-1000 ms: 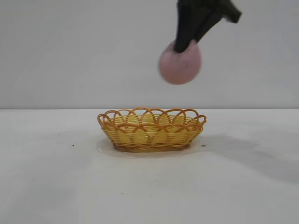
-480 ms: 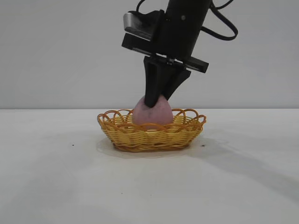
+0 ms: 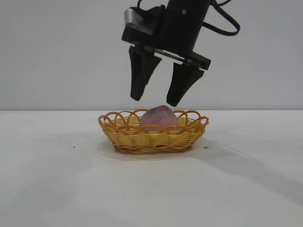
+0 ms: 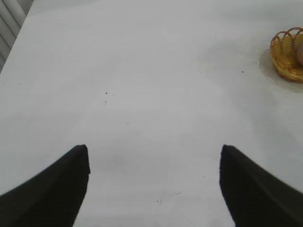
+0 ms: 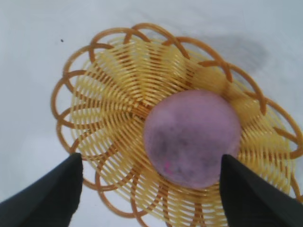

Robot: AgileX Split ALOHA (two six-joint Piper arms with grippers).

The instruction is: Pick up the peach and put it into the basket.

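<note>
The dull pink peach (image 3: 159, 117) lies inside the yellow-orange wicker basket (image 3: 124, 133) at the table's middle. In the right wrist view the peach (image 5: 191, 137) rests on the basket's woven floor (image 5: 113, 104), off its centre. My right gripper (image 3: 155, 101) hangs open just above the peach, its fingers spread wide and clear of it. My left gripper (image 4: 154, 153) is open and empty over bare table, far from the basket, whose edge (image 4: 285, 56) shows at the side of the left wrist view.
The white table (image 3: 57, 189) spreads around the basket. A few small dark specks (image 3: 73, 147) lie on it. A plain pale wall stands behind.
My right gripper came down with the peach from high above into the basket, let go of it, opened wide and lifted a little. The peach now rests in the basket.
</note>
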